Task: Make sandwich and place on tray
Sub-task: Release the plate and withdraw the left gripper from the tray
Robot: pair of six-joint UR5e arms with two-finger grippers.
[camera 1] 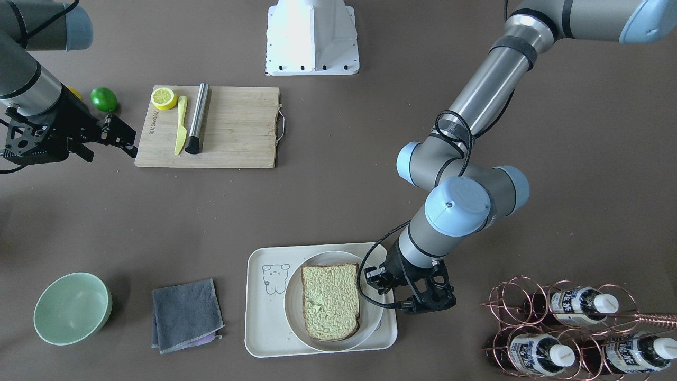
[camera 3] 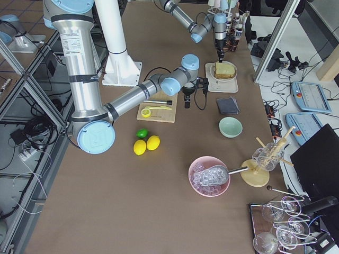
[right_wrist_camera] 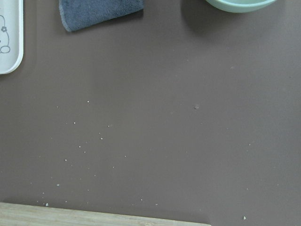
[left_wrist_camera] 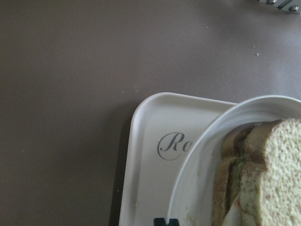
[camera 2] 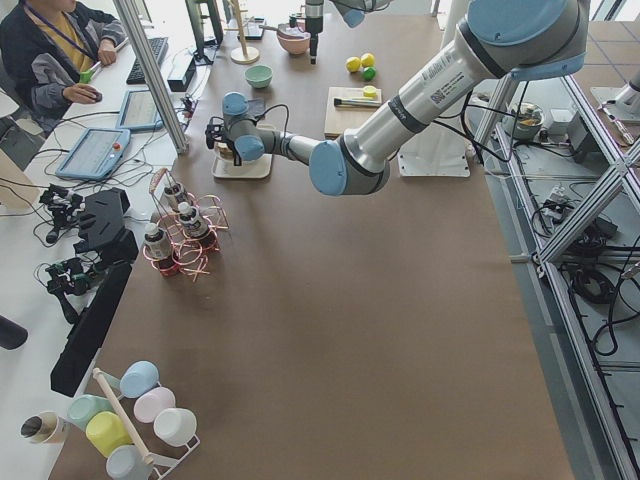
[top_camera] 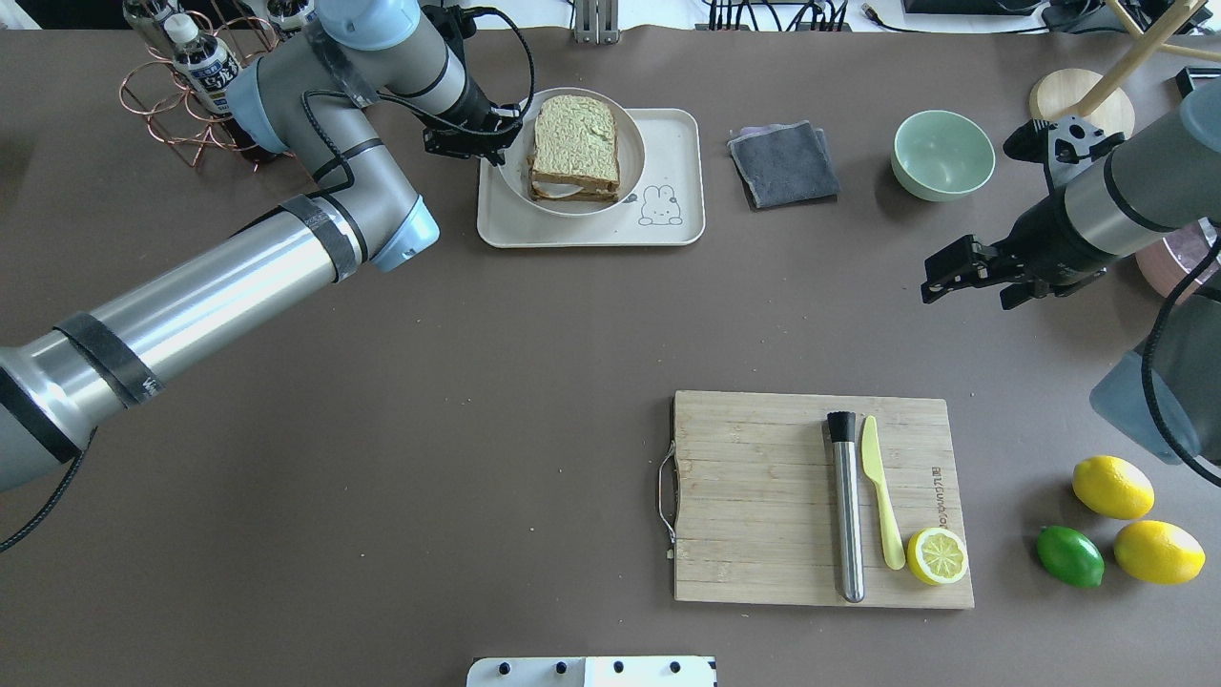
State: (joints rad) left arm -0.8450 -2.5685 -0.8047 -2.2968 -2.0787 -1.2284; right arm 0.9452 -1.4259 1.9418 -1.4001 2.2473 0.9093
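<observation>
The sandwich (camera 1: 330,301), two greenish-beige toast slices with a dark greenish filling and a white sliver showing between them, lies on a round white plate (camera 1: 293,309). The plate stands on the cream tray (camera 1: 264,328) with the bear drawing. The sandwich also shows in the overhead view (top_camera: 572,143) and the left wrist view (left_wrist_camera: 273,179), on the tray (left_wrist_camera: 146,155). My left gripper (camera 1: 378,280) is at the plate's rim, its fingers close together on it. My right gripper (camera 1: 108,143) hangs open and empty beside the cutting board, far from the tray.
A wooden cutting board (camera 1: 232,127) holds a lemon half, a yellow knife and a steel tube. A grey cloth (camera 1: 185,315) and a green bowl (camera 1: 71,307) lie beside the tray. A copper bottle rack (camera 1: 571,328) stands to one side of my left gripper. A lime (camera 1: 104,99) lies near my right arm.
</observation>
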